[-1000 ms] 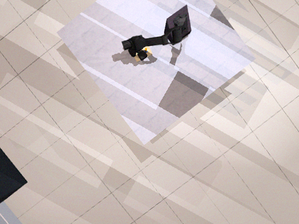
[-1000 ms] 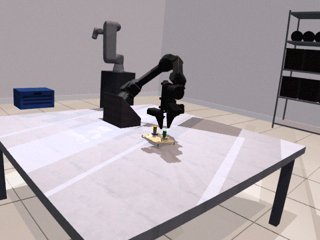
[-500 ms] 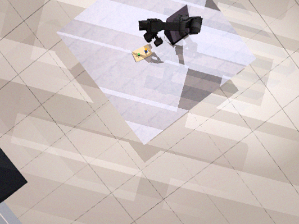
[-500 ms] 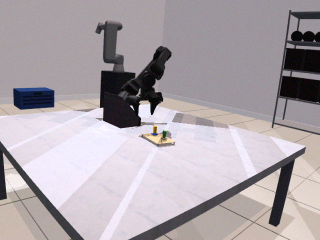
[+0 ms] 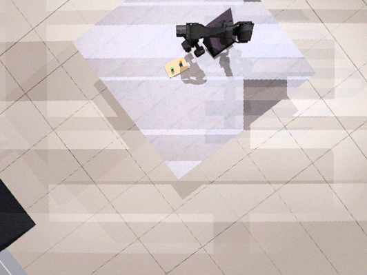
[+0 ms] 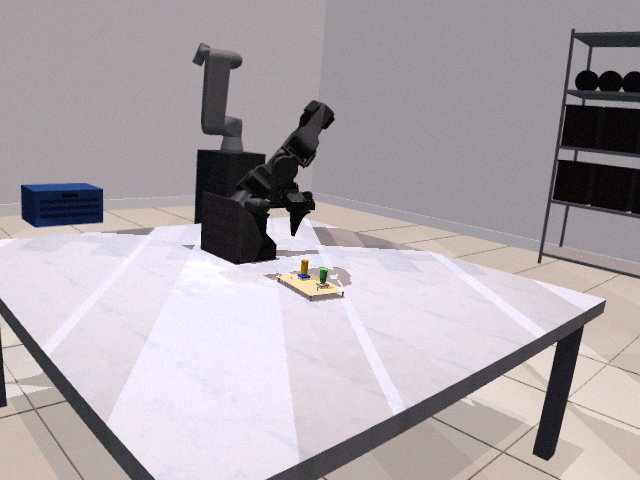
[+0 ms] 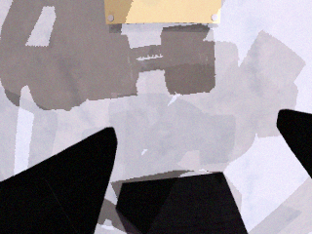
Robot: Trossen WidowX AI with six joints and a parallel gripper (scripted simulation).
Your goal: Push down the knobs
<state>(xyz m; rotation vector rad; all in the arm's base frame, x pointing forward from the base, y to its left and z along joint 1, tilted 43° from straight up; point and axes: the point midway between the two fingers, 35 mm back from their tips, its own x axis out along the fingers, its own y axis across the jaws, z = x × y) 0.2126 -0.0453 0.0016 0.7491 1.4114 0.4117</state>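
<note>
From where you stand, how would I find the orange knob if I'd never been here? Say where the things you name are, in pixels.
Look on the big pale table (image 5: 159, 117) (image 6: 232, 361) for the small tan board (image 5: 177, 71) (image 6: 315, 290) (image 7: 163, 12). Two knobs stand up on it. The orange knob (image 5: 180, 62) (image 6: 304, 267) sits over a blue base; its neighbour is green.
</note>
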